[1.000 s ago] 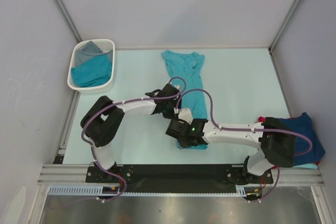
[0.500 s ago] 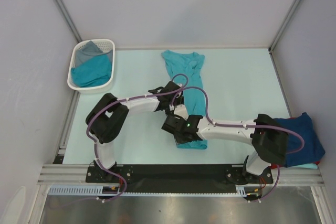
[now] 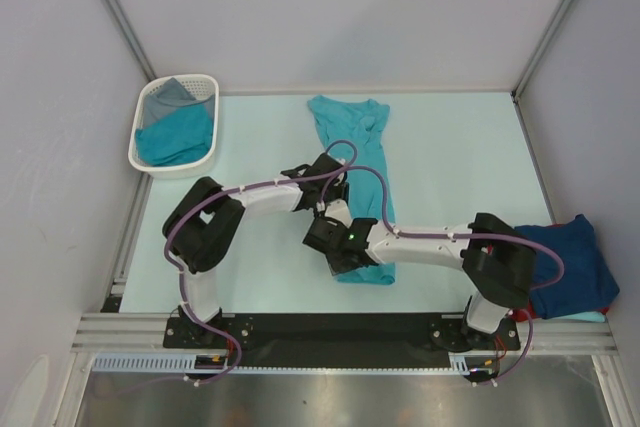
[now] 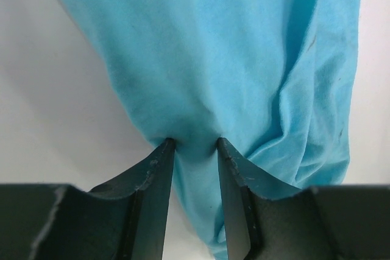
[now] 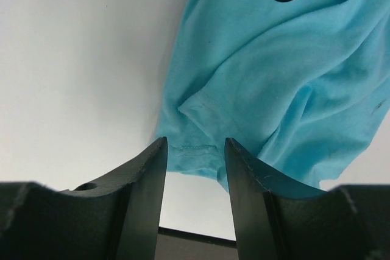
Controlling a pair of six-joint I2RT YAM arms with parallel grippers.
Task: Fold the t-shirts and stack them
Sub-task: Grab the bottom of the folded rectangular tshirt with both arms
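Observation:
A teal t-shirt point(image 3: 350, 132) lies as a long strip down the middle of the table, collar end far, hem end near. My left gripper point(image 3: 335, 202) is down on its left edge about halfway along. In the left wrist view the teal t-shirt point(image 4: 231, 59) has a fold between the partly open fingers point(image 4: 159, 168), and table shows in the gap. My right gripper point(image 3: 335, 259) is at the near left corner. There its jaws stand open astride the stitched hem point(image 5: 195, 150) without pinching it.
A white slotted basket point(image 3: 205, 82) at the far left holds teal and grey cloth. At the near right edge a navy t-shirt point(image 3: 575, 262) lies folded on top of other cloth, with the right arm's base beside it. Grey walls close in three sides.
The right arm has slid left along the near end of the teal shirt, to its corner. Both pairs of jaws have narrowed a little. The left gripper has barely moved.

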